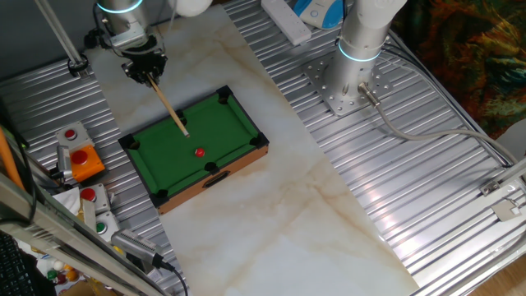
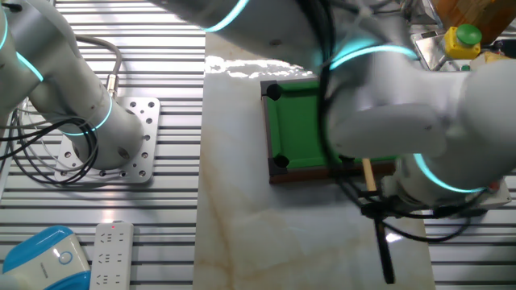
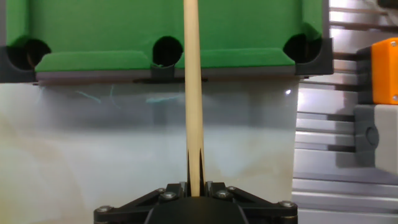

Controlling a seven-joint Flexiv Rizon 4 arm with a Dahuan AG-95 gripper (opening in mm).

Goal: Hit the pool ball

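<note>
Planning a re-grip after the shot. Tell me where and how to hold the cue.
Grip the cue just ahead of its black butt, where the tool already clamps it, fingers pinching across the thin round shaft. Come from the side away from the table: the tip reaches over the felt toward the ball.

White rounded arm [image 2: 387, 129] with glowing cyan joint rings, black cables, and black screw-studded end effector [image 3: 194, 198].

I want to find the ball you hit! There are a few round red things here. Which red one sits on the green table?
The pool ball: tiny, alone on the green felt. The red button sits in an orange box off the pool table.
</note>
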